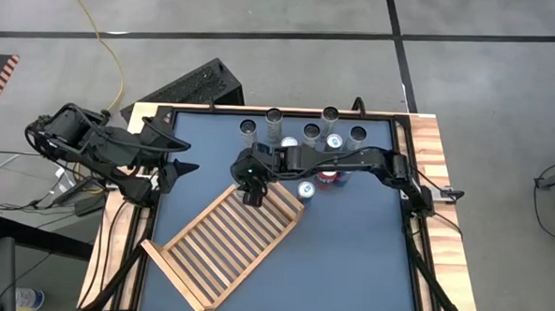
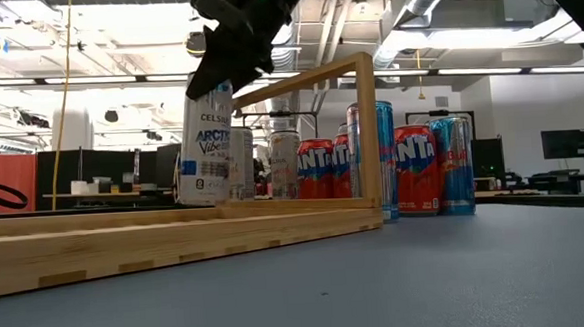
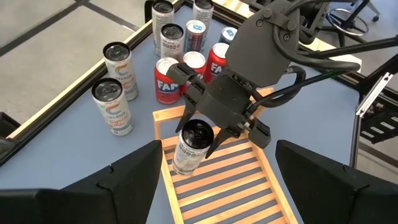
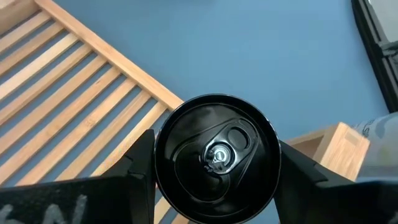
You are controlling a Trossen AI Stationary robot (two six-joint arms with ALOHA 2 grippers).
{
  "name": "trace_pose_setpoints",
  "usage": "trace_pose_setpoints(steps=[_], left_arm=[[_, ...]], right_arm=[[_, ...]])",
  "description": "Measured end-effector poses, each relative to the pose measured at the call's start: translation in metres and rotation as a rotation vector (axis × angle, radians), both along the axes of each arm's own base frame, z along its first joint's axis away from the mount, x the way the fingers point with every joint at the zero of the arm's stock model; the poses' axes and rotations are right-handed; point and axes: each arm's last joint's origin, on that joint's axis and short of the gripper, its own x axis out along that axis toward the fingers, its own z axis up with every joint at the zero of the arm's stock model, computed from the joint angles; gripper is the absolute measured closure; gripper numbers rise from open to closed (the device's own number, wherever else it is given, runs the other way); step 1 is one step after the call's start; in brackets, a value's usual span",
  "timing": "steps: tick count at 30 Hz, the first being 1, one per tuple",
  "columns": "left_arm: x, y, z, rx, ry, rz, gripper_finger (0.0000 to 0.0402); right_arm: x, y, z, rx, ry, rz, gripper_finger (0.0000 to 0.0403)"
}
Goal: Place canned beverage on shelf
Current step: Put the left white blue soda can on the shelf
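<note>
Right gripper (image 1: 252, 184) reaches in over the far corner of the shelf (image 1: 225, 243), its fingers closed on the sides of a tall white can (image 3: 191, 147) with a black lid. In the right wrist view the two dark fingers press against either side of the lid rim, so the can (image 4: 215, 158) is gripped just below its top. The can (image 2: 208, 138) stands upright; from the low view its base seems to be on or just above the slats, and I cannot tell whether it touches them. It sits directly under the gripper, inside the shelf's raised frame, close to the corner post. The shelf lies flat on the blue bench (image 1: 348, 262), skewed to the bench edges, and stretches away from the gripper toward the near left side. Beyond the gripper, on the far side of the shelf corner, a cluster of other cans (image 1: 318, 138) stands on the bench: red ones (image 2: 415, 169), blue-and-silver ones, and slim pale ones, all upright and clear of the shelf frame. Left gripper (image 1: 185, 156) waits at the left edge of the bench, well apart from the shelf corner, its fingers spread and empty; in its wrist view the two dark fingers (image 3: 134, 180) stand wide with nothing between them.
</note>
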Motion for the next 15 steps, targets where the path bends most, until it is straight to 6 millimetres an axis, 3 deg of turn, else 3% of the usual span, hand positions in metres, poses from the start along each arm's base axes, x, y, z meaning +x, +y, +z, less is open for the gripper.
trace_pose_setpoints(steps=[15], left_arm=[[0.0058, -0.0018, -0.0018, 0.011, 0.013, 0.007, 0.0099]], right_arm=[[0.0007, -0.0038, 0.0004, -0.037, -0.001, 0.036, 0.0201]])
